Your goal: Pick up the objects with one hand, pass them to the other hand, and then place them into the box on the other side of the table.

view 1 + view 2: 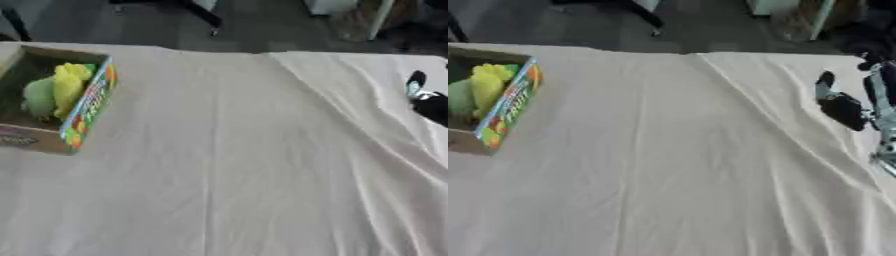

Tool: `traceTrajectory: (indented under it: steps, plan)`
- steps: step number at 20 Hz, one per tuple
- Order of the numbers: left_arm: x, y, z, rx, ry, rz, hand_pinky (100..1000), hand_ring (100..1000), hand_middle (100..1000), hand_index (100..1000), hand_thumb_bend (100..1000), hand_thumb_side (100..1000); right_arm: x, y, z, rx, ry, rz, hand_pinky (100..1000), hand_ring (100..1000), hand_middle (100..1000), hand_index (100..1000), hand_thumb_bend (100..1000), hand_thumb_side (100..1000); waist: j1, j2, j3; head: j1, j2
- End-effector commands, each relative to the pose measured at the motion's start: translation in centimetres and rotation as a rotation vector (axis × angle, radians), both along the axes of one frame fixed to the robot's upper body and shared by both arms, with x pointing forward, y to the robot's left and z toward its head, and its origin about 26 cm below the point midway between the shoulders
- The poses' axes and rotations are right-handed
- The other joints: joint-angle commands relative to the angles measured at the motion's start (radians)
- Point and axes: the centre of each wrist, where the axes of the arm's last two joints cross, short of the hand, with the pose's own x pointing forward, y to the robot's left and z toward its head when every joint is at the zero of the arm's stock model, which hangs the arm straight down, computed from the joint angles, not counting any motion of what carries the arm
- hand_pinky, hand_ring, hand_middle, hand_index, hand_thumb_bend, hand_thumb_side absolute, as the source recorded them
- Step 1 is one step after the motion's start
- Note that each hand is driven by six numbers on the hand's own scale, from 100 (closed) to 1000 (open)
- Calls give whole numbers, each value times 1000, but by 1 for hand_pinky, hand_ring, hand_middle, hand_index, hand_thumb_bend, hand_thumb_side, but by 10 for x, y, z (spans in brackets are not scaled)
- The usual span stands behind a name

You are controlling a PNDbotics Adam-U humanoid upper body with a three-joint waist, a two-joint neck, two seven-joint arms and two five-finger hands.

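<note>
At the far left of the table sat the box with yellow and green objects inside — apparently already delivered — while the right hand hung at the right edge, its fingers too unclear to tell.

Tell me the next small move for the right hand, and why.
Probably bring the right hand in from the table's right edge and look for another object. It seems to hold nothing, though blur hides its fingers, and the box at the left already holds yellow and green things. No loose object shows on the cloth.
</note>
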Motion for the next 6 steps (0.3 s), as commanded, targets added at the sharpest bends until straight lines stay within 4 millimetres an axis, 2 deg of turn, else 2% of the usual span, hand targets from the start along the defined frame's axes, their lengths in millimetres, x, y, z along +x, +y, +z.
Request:
traceTrajectory:
  steps: [1, 3, 6]
  plan:
    - [-30, 8, 48, -228, -203, -120, 937, 825, 861, 920, 100, 715, 3, -8, 30, -150, -165, -370, 811, 848, 871, 904, 100, 367, -1, -22, -5, -23, -12]
    - [-44, 8, 57, -332, -261, -198, 936, 833, 864, 916, 133, 693, 3, -13, 43, -151, -210, -369, 809, 847, 877, 901, 100, 389, -4, -24, -8, -37, -15]
    - [-62, 8, 66, -470, -333, -311, 919, 827, 852, 904, 162, 693, 3, -21, 71, -150, -294, -364, 814, 865, 881, 897, 100, 375, -11, -34, -15, -49, -18]
